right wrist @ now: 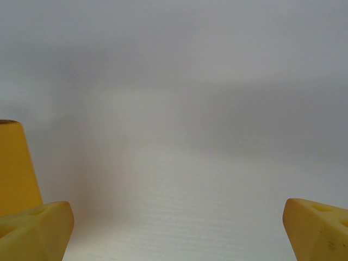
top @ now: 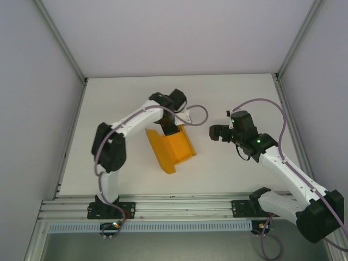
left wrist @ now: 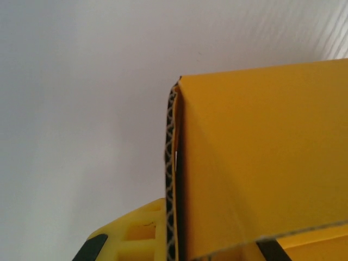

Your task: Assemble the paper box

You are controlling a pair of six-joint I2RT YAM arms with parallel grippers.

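Your bright orange thin-card paper box [top: 171,148] is held partly folded above the flat white surface [top: 125,98], near its middle and just ahead of the left arm. One long wall is raised, so it is open like a trough. The left gripper [top: 173,129] is clamped on the far edge of the card. The right gripper [top: 213,132] hangs to the box's right, clear of the card, with its jaws spread wide and nothing between them. The step in hand looks like bringing that free gripper in to fold the next wall or flap. Treat the left as your anchor, with the pinch firm and low so the thin card cannot pivot or buckle. Come in from the right along a crease rather than across a panel, and push with the flat of a finger, not a corner. The overhead view gives you both arms and the gap between right gripper and box. The left wrist view adds the grip itself, with a yellow finger beside the card's dark corrugated edge. The right wrist view confirms yellow fingertips [right wrist: 33,235] well apart over bare surface.
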